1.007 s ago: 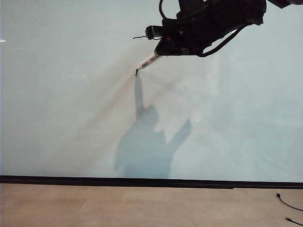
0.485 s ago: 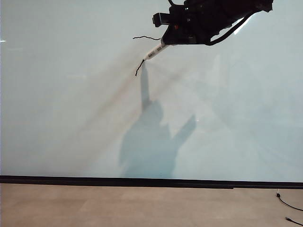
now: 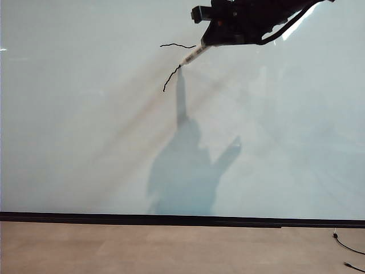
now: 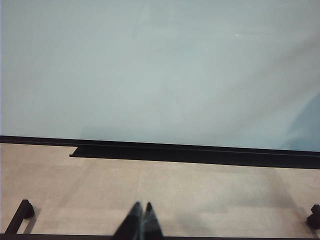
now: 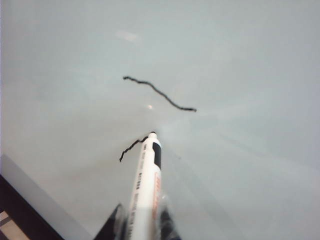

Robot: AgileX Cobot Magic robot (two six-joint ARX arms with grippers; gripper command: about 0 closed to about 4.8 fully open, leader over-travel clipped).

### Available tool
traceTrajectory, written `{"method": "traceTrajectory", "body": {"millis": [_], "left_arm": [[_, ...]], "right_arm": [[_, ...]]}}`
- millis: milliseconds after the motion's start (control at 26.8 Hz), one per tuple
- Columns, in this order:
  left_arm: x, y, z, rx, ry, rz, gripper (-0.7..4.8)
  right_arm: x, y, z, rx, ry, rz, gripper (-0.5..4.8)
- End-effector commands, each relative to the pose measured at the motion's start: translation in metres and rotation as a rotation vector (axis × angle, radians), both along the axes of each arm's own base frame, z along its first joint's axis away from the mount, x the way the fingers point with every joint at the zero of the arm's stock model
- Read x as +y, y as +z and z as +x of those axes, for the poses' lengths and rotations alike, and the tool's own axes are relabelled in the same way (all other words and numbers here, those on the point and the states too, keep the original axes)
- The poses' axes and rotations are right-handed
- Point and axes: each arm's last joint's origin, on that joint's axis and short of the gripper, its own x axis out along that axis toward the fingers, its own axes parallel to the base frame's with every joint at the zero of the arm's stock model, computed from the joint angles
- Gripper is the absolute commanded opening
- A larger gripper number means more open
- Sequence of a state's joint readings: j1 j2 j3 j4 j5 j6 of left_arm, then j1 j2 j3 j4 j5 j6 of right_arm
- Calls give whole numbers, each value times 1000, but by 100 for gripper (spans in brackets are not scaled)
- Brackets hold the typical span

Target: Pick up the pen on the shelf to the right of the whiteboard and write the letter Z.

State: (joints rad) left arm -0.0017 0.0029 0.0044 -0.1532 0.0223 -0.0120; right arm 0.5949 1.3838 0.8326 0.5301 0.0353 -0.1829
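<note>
The whiteboard (image 3: 85, 142) fills most of the exterior view. High on it, my right gripper (image 3: 208, 43) is shut on the pen (image 3: 193, 56), a slim white marker slanting down to the left with its black tip on the board. Of the letter Z, two thin black strokes show: a wavy top line (image 3: 177, 45) and a short slanted line (image 3: 170, 79) ending at the tip. The right wrist view shows the pen (image 5: 145, 185) between the right gripper's (image 5: 142, 222) fingers, and both strokes (image 5: 160, 93). My left gripper (image 4: 141, 205) is shut and empty, low over the tan surface.
A black strip (image 3: 171, 219) runs along the board's bottom edge, with a tan surface (image 3: 171, 245) below it. A thin black cable (image 3: 348, 245) lies at the lower right. A black ledge (image 4: 175, 152) sits under the board in the left wrist view. The arm's shadow (image 3: 188, 171) falls on the board.
My right gripper moved up and to the right with the pen. The tip has drawn a slanted line upward from the lower left. The left arm has not moved.
</note>
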Motion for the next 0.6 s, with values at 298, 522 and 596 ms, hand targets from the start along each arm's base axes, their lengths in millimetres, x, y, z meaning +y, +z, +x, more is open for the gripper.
{"method": "traceTrajectory", "body": {"millis": [298, 522, 596], "left_arm": [[0, 2, 0, -13, -1, 4, -4], [0, 2, 0, -13, -1, 4, -5], [0, 2, 0, -13, -1, 4, -5]], "right_arm": [[-8, 14, -5, -45, -35, 14, -6], [-11, 20, -8, -64, -47, 12, -6], [-12, 21, -9, -68, -48, 13, -6]]}}
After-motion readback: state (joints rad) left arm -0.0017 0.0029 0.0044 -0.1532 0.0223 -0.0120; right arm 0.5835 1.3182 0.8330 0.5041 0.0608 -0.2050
